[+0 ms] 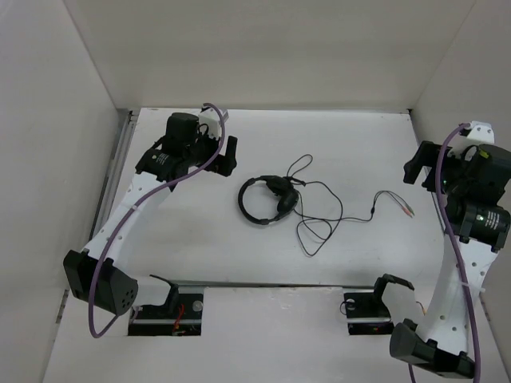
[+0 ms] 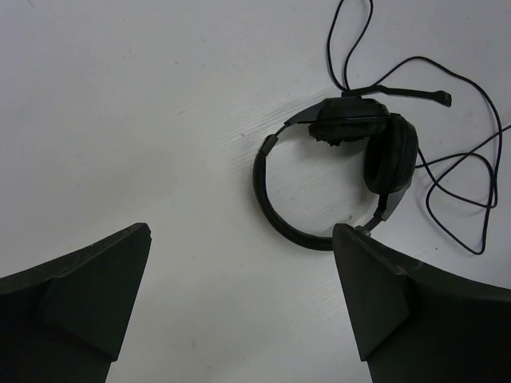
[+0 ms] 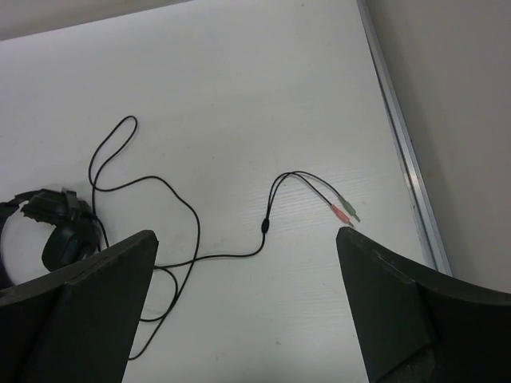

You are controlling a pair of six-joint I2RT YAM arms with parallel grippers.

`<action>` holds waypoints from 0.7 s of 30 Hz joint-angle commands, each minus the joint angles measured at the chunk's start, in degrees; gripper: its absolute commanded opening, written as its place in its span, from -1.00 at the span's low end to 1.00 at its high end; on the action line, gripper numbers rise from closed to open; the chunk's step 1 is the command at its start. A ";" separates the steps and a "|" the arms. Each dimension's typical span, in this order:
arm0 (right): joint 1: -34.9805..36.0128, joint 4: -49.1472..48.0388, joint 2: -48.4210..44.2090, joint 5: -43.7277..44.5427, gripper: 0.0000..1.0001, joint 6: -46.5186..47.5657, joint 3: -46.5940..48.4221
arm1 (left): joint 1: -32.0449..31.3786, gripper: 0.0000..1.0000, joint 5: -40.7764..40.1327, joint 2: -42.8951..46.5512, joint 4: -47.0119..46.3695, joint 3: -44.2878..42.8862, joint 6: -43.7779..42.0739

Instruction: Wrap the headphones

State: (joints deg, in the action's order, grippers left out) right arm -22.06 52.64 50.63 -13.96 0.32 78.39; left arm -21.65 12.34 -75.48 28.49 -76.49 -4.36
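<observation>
Here we go: the headphones (image 1: 267,199) are lying flat on the white table (image 1: 335,144), a touch left of centre, headband curving out to the left and the two earcups bunched together on the right side. One cup seems to be tipped on its edge against the other, though the angle makes that hard to call. The little mic boom (image 2: 407,92) pokes out to the right from the far cup.

The cable (image 1: 323,215) is all over the place. One loop runs towards the far side, another sags towards the near edge, then the line heads right, reaches a small splitter (image 3: 264,227) and forks into two short tails. Those end at the pink and green plugs (image 3: 345,209), lying side by side on the right of the table, well apart from the headset.

Left gripper (image 2: 239,235): jaws spread wide, nothing between them, hovering just left of the headband and not touching it. Right gripper (image 3: 246,235): same story, fully released, hanging on the right side, above the cable's forked end. The plugs sit just past its right fingertip.

Purple arm cables (image 1: 188,171) trail down both arms, and a metal rail (image 3: 407,159) runs along the table's right edge.
</observation>
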 commanded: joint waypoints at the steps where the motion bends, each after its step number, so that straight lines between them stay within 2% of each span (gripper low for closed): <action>1: 0.05 -3.95 -1.59 -1.07 1.00 -0.23 -0.87 | 0.25 1.00 0.93 0.86 -1.77 0.38 0.58; 7: 0.39 -5.62 -3.87 -4.76 1.00 5.74 -3.06 | -0.71 1.00 1.46 1.22 -1.34 2.04 0.67; 12: 5.31 -7.99 -5.19 -5.03 1.00 7.59 -5.00 | -4.93 1.00 2.43 -0.28 0.07 4.59 0.06; 17: 7.78 -8.52 -2.04 -7.49 1.00 6.98 -8.51 | -10.11 1.00 2.43 -3.44 0.34 9.16 -0.74; 21: 12.60 -13.43 0.69 -5.04 1.00 10.74 -13.78 | -12.67 1.00 2.16 -7.12 0.34 10.31 -0.65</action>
State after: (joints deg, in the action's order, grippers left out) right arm -12.19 44.77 49.39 -19.62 7.88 67.53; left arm -33.43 13.96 -81.25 28.60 -66.96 -4.54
